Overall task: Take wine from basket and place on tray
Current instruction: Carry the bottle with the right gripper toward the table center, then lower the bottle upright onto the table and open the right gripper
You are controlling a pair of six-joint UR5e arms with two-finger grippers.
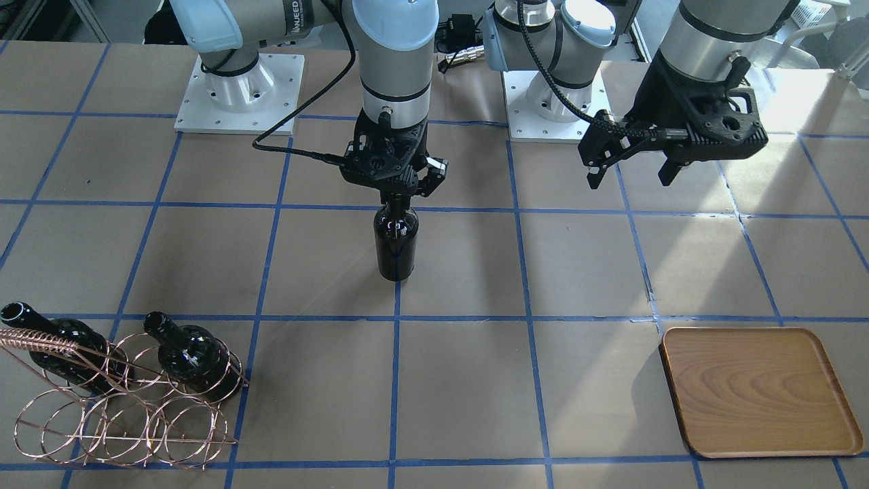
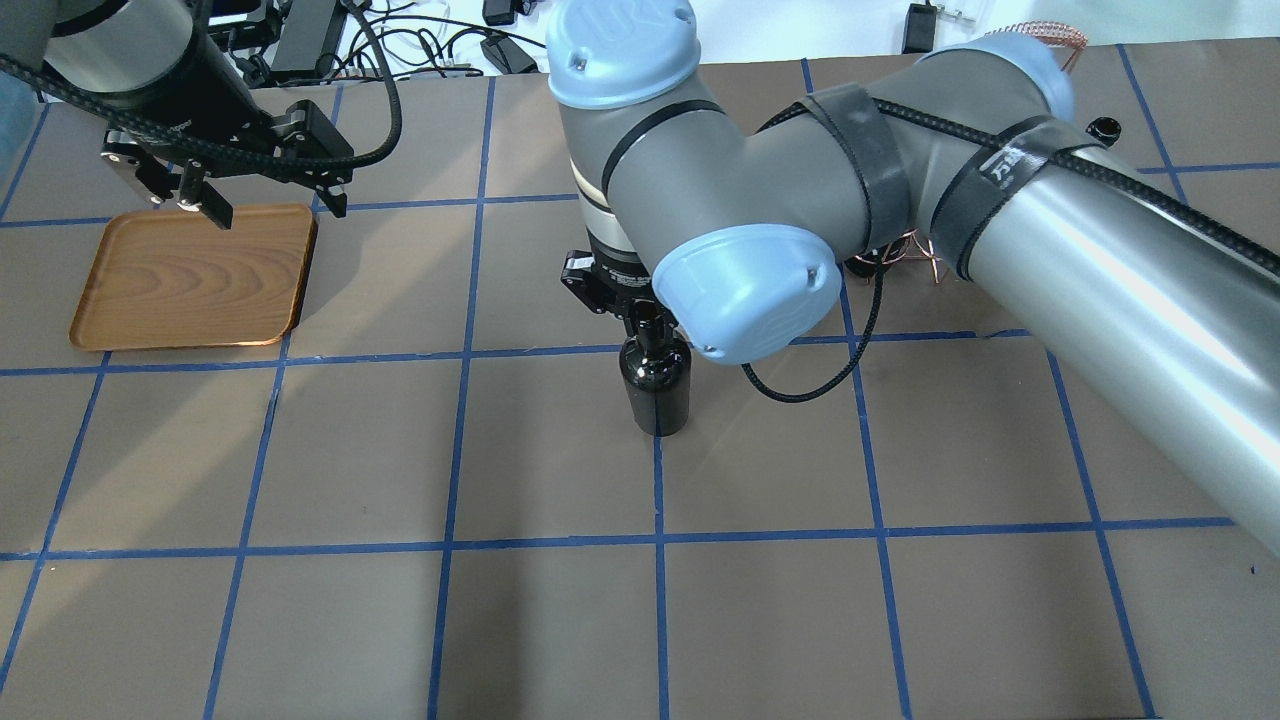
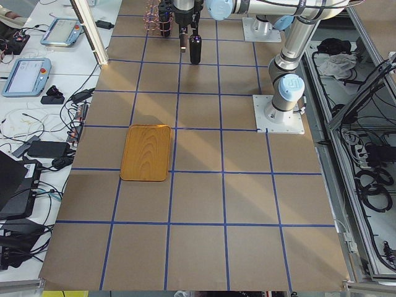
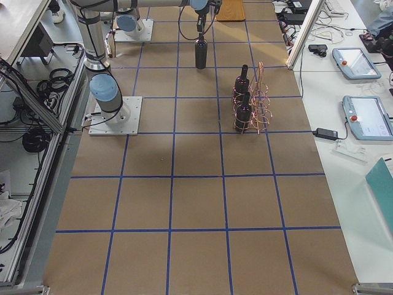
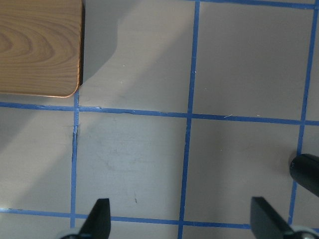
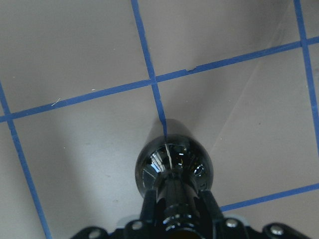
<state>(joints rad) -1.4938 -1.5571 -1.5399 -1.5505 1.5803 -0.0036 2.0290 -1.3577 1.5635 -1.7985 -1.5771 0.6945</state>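
Observation:
My right gripper point(image 1: 397, 193) is shut on the neck of a black wine bottle point(image 1: 396, 241) and holds it upright over a blue tape line at mid-table. Its base is at or just above the surface. It also shows in the overhead view point(image 2: 657, 385) and the right wrist view point(image 6: 172, 172). The copper wire basket point(image 1: 122, 407) holds two more black bottles point(image 1: 193, 353). The wooden tray point(image 1: 760, 390) lies empty at the other end. My left gripper point(image 1: 630, 178) is open and empty, in the air beside the tray point(image 5: 37, 47).
Blue tape lines grid the brown table. Both arm bases point(image 1: 237, 95) stand on white plates at the robot's edge. A black cable point(image 2: 800, 385) loops under the right arm. Tablets and cables lie on side benches point(image 3: 31, 74).

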